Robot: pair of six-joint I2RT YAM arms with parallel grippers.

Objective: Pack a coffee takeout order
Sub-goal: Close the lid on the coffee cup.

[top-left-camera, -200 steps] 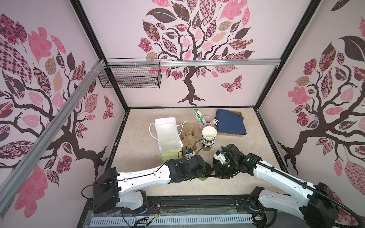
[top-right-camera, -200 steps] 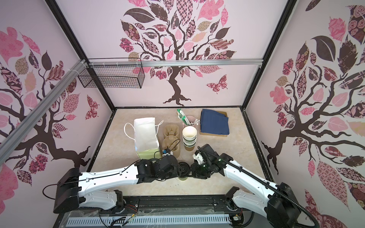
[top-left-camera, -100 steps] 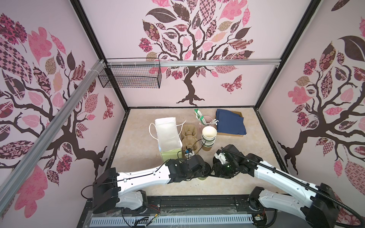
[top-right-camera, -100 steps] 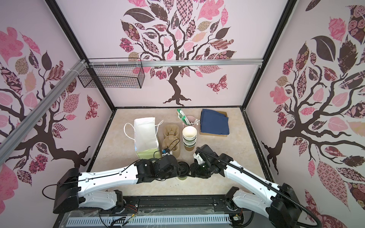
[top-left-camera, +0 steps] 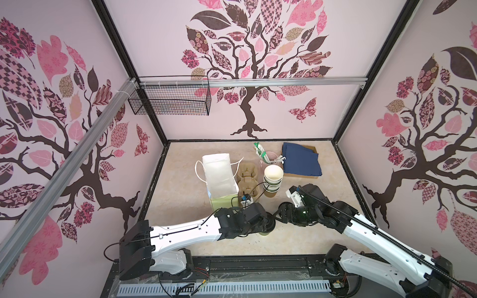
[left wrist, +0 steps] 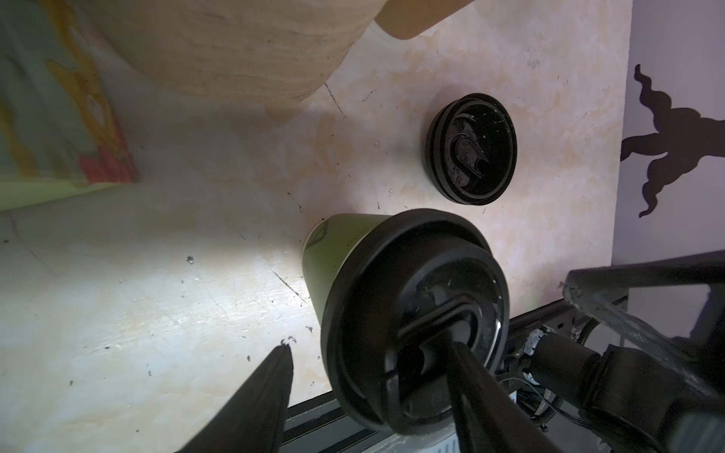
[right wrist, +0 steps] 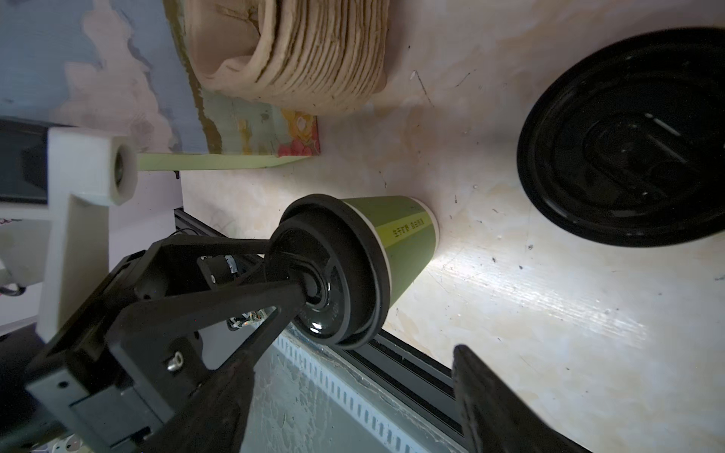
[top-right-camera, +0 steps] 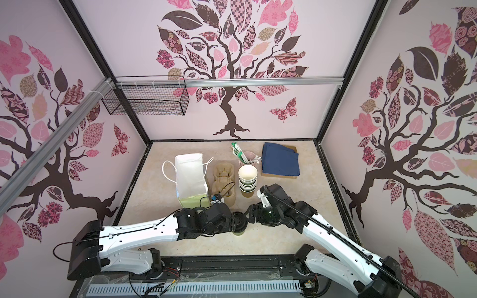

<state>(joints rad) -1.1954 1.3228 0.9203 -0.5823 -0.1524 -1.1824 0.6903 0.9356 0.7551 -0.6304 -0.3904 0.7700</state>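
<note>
The olive-green cup (left wrist: 337, 251) stood upright near the table's (top-right-camera: 271, 242) front edge with its black lid (top-right-camera: 238, 221) on. The wrist views showed a loose lid (left wrist: 470, 149) beside it. They also showed both grips released: the left gripper (left wrist: 368, 347) spread, one finger across the lid top, and the right gripper (right wrist: 355, 353) wide, short of the cup. Only the top views showed the navy napkin (top-left-camera: 299, 160), towards the back right corner.

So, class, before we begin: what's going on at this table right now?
An olive-green cup stands upright near the table's front edge, black lid on. The left gripper hangs over the lid, fingers apart, one lying across its top. The right gripper is open beside the cup, clear of it. The paper bag and stacked pulp carriers stand behind; the cup is in neither.
</note>
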